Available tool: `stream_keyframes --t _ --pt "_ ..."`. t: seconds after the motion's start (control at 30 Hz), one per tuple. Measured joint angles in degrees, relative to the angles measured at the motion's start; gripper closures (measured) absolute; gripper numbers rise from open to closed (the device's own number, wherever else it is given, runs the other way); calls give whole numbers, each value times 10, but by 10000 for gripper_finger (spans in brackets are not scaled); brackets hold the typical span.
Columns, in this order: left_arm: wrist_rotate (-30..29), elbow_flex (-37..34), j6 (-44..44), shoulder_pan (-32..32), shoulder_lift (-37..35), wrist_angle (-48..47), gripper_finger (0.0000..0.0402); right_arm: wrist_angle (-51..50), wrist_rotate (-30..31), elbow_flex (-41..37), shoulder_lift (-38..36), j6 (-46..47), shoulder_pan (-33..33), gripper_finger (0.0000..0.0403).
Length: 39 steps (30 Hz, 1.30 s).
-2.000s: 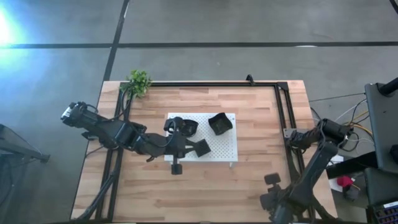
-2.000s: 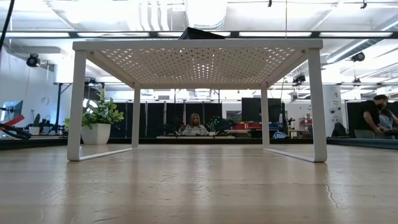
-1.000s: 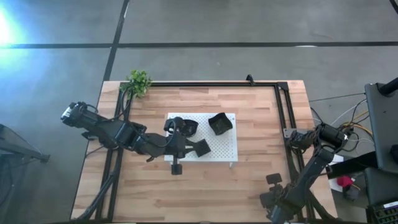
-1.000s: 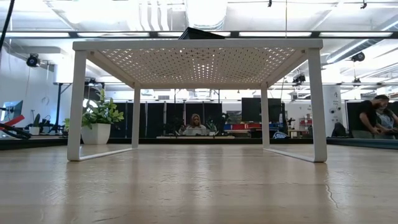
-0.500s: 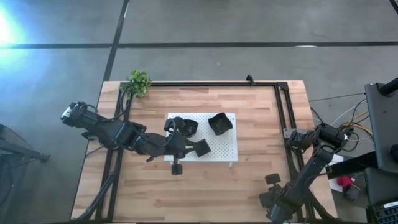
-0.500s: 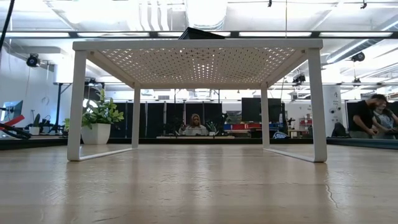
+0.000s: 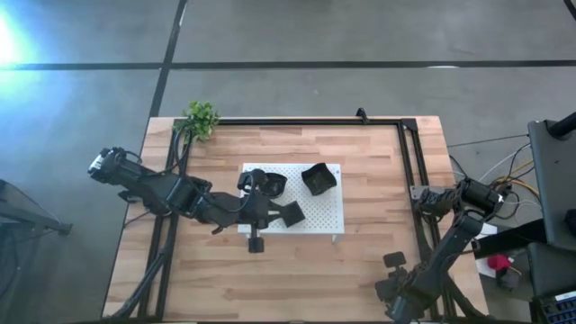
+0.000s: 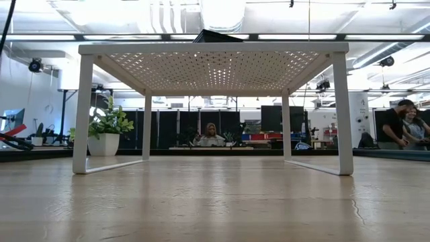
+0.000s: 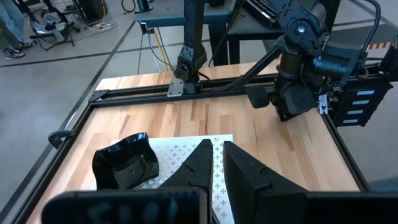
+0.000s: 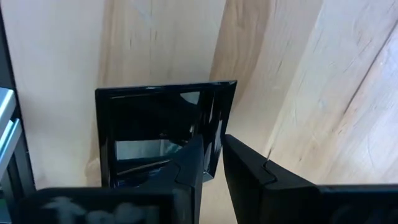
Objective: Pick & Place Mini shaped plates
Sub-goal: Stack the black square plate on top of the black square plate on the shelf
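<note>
Two small black glossy plates show on the raised white perforated board: a wavy-edged one at the far side and one partly under my left arm. My left gripper hovers above the board, its fingers shut with nothing between them. My right gripper points down at the table's near right corner, part open around the rim of a square black plate that the arm hides in the high view. My right gripper straddles the square plate's rim on one side, one finger inside the plate and one outside. The fingers come from above, pointing down. Whether the plate's underside rests on the wooden table or hangs just clear, I cannot tell.
A small green plant stands at the table's far left corner. A black rail frame runs along the far and right edges. Bare wood lies in front of the board and to its right. People sit in the room beyond.
</note>
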Motion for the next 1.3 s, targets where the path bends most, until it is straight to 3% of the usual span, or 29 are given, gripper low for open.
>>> stream_keyframes --t 1.3 --pt "0 0 -2 0 0 5 369 -23 10 6 -10 5 -2 346"
